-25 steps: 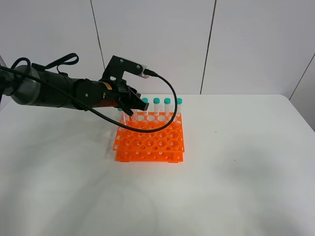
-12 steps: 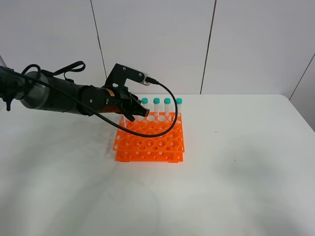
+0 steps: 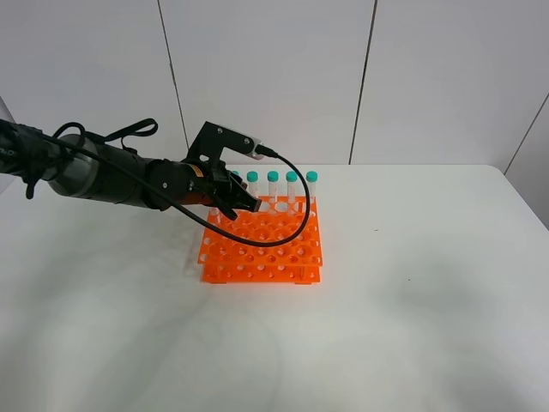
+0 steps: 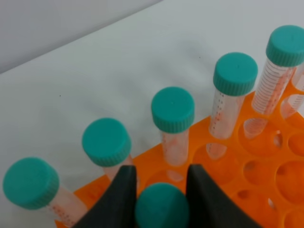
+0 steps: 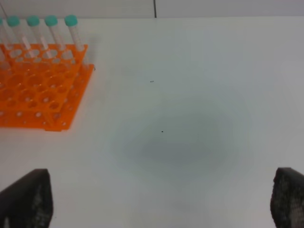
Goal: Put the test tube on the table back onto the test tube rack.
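Left gripper (image 4: 159,190) lower now, clamping test tube (image 4: 162,205) over rack (image 3: 262,240); five tubes (image 4: 173,109) racked

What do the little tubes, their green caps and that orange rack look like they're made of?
The test tube bodies look like clear plastic: see-through walls with printed graduation marks. The caps look like matte teal plastic, opaque, with a soft sheen. The test tube rack seems to be moulded plastic, uniformly bright orange and slightly glossy, pierced by round holes.
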You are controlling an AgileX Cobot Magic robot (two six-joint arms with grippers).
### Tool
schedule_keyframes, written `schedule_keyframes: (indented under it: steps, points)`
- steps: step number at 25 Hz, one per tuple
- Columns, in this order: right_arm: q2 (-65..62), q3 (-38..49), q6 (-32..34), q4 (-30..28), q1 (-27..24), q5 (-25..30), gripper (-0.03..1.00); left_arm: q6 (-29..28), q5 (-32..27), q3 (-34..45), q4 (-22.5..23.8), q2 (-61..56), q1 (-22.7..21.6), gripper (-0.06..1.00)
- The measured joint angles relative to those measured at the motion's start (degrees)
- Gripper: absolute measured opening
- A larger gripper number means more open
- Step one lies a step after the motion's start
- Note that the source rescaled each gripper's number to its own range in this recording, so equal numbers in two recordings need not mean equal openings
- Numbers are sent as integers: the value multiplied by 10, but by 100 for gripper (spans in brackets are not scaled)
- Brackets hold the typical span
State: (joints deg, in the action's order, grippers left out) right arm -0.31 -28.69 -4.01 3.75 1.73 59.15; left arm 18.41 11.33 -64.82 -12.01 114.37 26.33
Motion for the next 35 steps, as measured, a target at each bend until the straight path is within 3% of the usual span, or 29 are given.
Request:
schedule_keyframes:
  steps: [12,15,19,21,24,33,35]
  points:
    - [0,0,0,0,0,0,100,-22,2,0,0,0,0,1]
    - [0,0,0,0,0,0,100,-25,0,0,0,0,0,16]
    - [0,0,0,0,0,0,100,-26,-1,0,0,0,0,51]
    - [0,0,0,0,0,0,100,-26,-1,0,0,0,0,62]
    - [0,0,0,0,0,0,100,-26,-5,0,0,-4,0,69]
    - [0,0,0,0,0,0,100,-28,-36,-1,-1,-74,0,72]
    - [0,0,0,0,0,0,100,-28,-68,-7,-1,-98,-2,80]
